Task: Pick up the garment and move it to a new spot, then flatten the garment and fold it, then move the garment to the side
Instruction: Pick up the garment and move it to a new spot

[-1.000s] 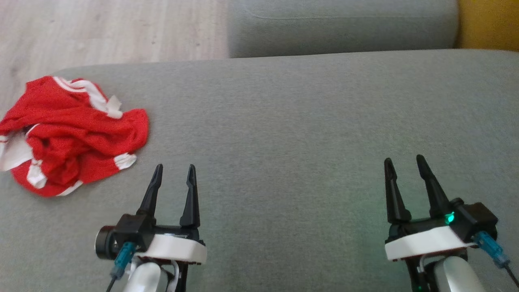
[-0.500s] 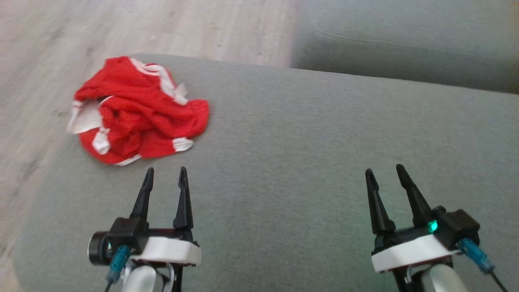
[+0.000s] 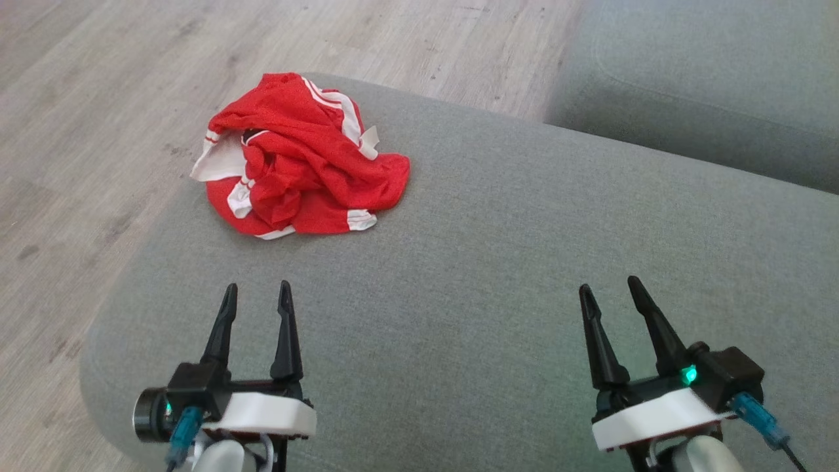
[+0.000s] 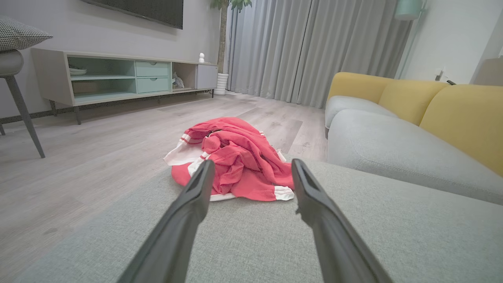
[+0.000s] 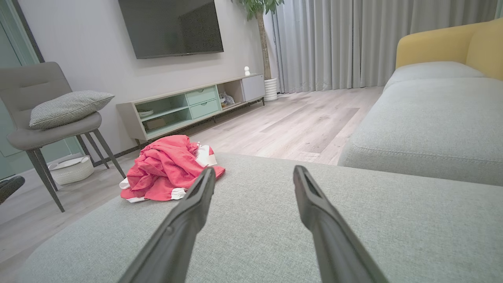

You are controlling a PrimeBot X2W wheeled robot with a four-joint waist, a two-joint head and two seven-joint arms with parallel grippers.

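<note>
Nearest us, the left gripper [image 3: 257, 286] and right gripper [image 3: 608, 284] hover over the near edge of the grey sofa cushion [image 3: 498, 249], both with fingers spread wide and nothing held. The pickup hasn't begun, I'd say, and the next move calls for the left arm to reach forward. At the far left corner, the red jersey [image 3: 301, 164] lies crumpled in a heap, white stripes showing.

Right gripper [image 5: 253, 171], jaws apart and empty, pointed across a grey cushion [image 5: 267, 239]. A crumpled red garment [image 5: 165, 167] lay near the cushion's far left edge, well apart from the jaws. A chair [image 5: 47, 118] stood beyond.
</note>
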